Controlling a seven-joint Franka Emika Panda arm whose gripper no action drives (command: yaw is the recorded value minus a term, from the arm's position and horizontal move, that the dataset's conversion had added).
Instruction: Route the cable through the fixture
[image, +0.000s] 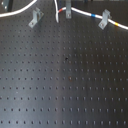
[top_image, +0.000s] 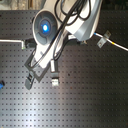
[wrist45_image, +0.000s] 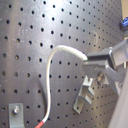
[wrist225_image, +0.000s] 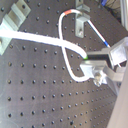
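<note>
The white cable (wrist45_image: 50, 65) is pinched partway along in my gripper (wrist45_image: 93, 61), which is shut on it. In the first wrist view it curves away to a red band (wrist45_image: 44, 120), past a grey fixture (wrist45_image: 84, 94). In the second wrist view the gripper (wrist225_image: 93, 62) holds the cable (wrist225_image: 62, 42), which loops over the board, with a red band (wrist225_image: 69, 11) beside a fixture (wrist225_image: 82, 22). In the first exterior view the cable (image: 82, 13) runs along the far edge by three fixtures (image: 35, 17), (image: 67, 11), (image: 104, 19). The gripper is out of that frame.
A black perforated board (image: 65, 75) fills the first exterior view. In the second exterior view the arm (top_image: 50, 30) with a blue light covers the board's middle. A fixture (top_image: 103, 39) stands at the second exterior view's right, and a small blue object (top_image: 1, 84) lies at its left edge.
</note>
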